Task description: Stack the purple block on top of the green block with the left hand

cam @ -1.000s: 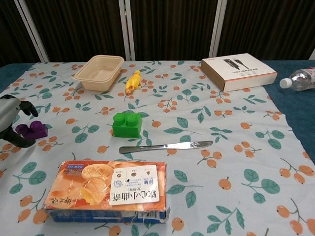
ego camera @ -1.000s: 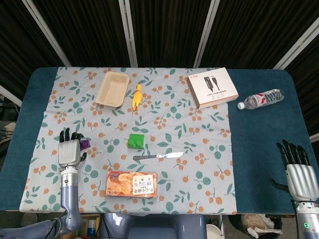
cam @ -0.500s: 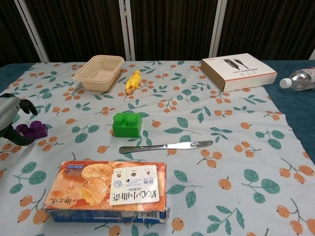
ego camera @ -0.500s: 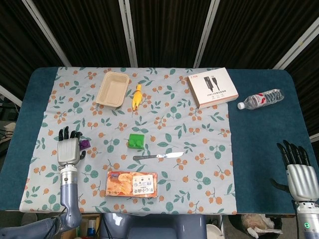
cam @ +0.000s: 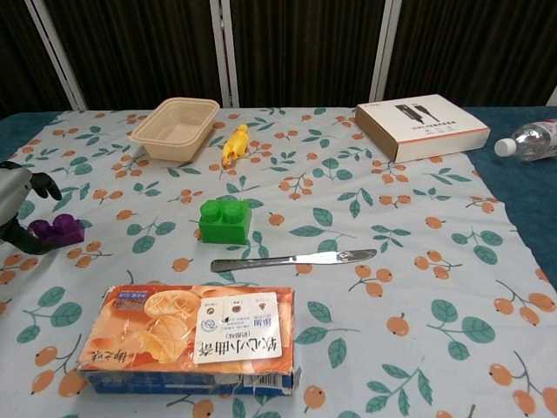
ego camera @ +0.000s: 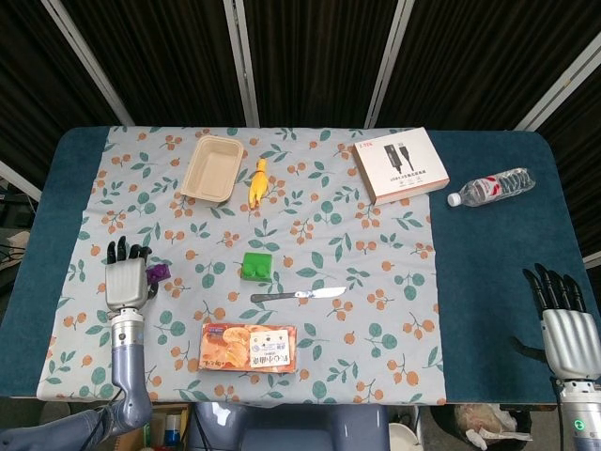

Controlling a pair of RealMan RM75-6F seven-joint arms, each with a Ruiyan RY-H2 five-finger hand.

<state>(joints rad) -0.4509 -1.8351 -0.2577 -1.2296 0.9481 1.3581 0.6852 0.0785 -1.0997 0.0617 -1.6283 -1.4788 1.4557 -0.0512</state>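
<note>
The purple block (cam: 57,231) lies on the flowered cloth near its left side, also visible in the head view as the purple block (ego camera: 159,273). My left hand (ego camera: 128,281) sits just to its left, fingers apart and pointing away from me. From the chest camera the left hand (cam: 17,209) shows at the frame's left edge, its thumb low beside the block and a finger above it, holding nothing. The green block (ego camera: 255,266) stands upright mid-cloth, well to the right, seen again as the green block (cam: 224,219). My right hand (ego camera: 566,330) rests open at the lower right.
A table knife (ego camera: 298,295) lies just in front of the green block, and a biscuit box (ego camera: 249,348) nearer me. At the back are a beige tray (ego camera: 211,169), a yellow toy chicken (ego camera: 255,180), a white box (ego camera: 401,165) and a water bottle (ego camera: 491,187).
My left hand has drifted a little left and away from me. The purple block has stayed where it was. The right hand has barely moved.
</note>
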